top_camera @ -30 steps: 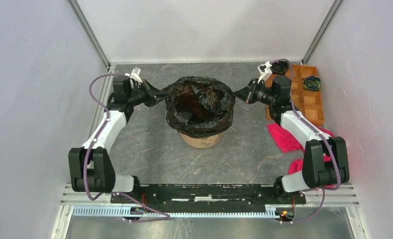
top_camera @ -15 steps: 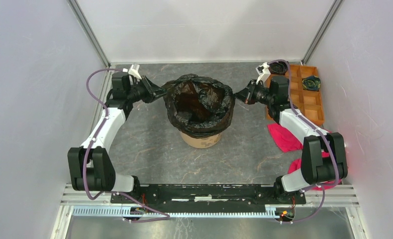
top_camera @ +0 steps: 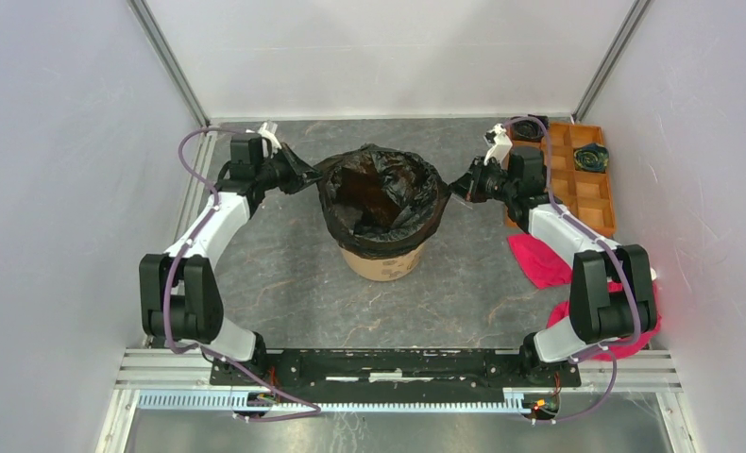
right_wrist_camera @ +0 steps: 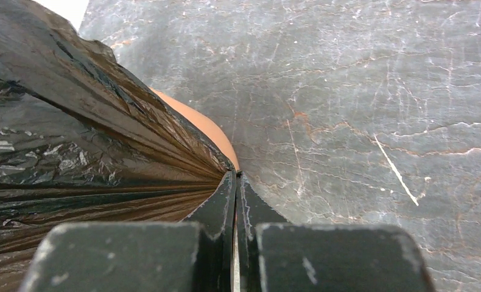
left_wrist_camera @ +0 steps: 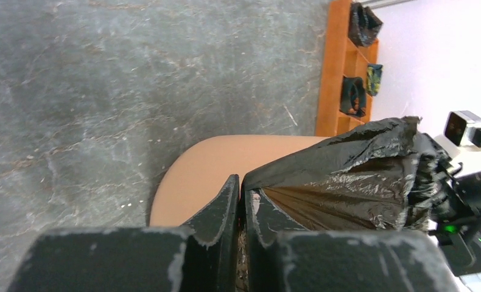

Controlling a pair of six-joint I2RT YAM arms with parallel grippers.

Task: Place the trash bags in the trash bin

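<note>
The black trash bag (top_camera: pixel 381 193) lines the orange trash bin (top_camera: pixel 381 263) in the middle of the table, its mouth open and folded over the rim. My left gripper (top_camera: pixel 303 176) is shut on the bag's left edge. My right gripper (top_camera: pixel 456 183) is shut on its right edge. Both pull the film taut outward. In the left wrist view the jaws (left_wrist_camera: pixel 241 182) pinch the bag (left_wrist_camera: pixel 347 182) beside the bin's wall (left_wrist_camera: pixel 207 164). In the right wrist view the jaws (right_wrist_camera: pixel 235 176) pinch stretched film (right_wrist_camera: pixel 73 152); a sliver of bin (right_wrist_camera: pixel 207 128) shows.
An orange-brown compartment tray (top_camera: pixel 586 184) with small black rolls stands at the back right. A pink-red cloth (top_camera: pixel 539 260) lies under the right arm. White walls enclose the grey table.
Both grippers have moved down slightly, still gripping the bag's edges. The bag's mouth now sits rounder and tighter over the bin's rim.
</note>
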